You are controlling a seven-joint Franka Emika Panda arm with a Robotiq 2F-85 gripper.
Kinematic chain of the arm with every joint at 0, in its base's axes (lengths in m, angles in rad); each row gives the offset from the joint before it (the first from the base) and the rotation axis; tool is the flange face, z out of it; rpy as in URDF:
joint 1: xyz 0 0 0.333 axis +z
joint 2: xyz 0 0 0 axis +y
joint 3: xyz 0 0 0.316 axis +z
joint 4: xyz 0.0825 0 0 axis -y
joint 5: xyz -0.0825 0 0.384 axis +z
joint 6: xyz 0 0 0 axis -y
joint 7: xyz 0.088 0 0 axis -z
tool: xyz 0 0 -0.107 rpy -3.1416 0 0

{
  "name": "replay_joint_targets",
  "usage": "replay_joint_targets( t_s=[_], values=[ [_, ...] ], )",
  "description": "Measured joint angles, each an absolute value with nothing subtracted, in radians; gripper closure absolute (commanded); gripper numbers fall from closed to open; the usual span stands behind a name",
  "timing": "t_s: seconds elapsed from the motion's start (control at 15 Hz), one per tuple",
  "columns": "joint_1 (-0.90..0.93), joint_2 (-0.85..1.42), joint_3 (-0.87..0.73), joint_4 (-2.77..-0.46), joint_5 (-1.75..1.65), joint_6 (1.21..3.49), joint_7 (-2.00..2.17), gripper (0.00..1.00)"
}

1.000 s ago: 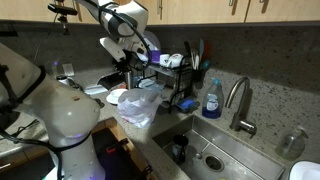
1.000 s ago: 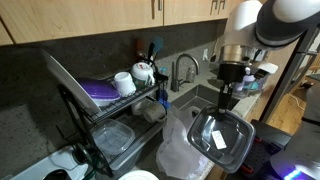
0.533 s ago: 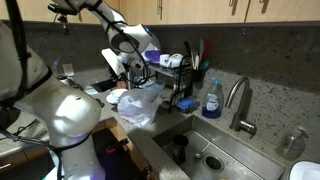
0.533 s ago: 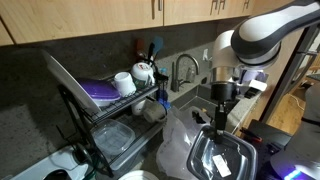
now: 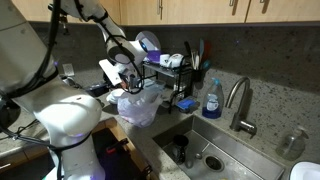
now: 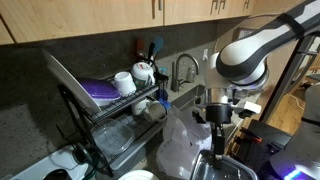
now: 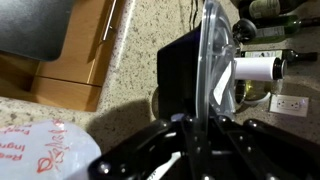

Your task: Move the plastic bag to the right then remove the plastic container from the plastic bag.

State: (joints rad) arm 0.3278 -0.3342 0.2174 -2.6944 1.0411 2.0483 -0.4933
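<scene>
White robot arm [image 5: 65, 120]: its wrist has dropped lower than a second ago. Thin, translucent whitish plastic bag [image 5: 139, 106]: unmoved, crumpled at the counter edge in front of the black wire dish rack [image 5: 172, 82], with the open steel sink [image 5: 215, 150] just beside it. Clear flat plastic container [image 7: 207, 60]: outside the bag, held edge-on. Gripper [image 7: 200, 122]: fingers pinched nearly together on the container's rim.

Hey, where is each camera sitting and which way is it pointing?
Exterior view: behind the robot's white base, facing the sink; the arm reaches in.
Exterior view: beside the dish rack, facing the arm and plastic bag.
Wrist view: looks along the claw, shut on the plastic container.
Both exterior views share the plastic bag, dish rack and faucet.
</scene>
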Motion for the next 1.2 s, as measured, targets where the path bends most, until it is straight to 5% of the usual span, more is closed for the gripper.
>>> replay_joint_targets(
  t_s=[1.2],
  values=[
    [0.341,0.008,0.318,-2.651,1.123,2.174,-0.668,0.97]
  ],
)
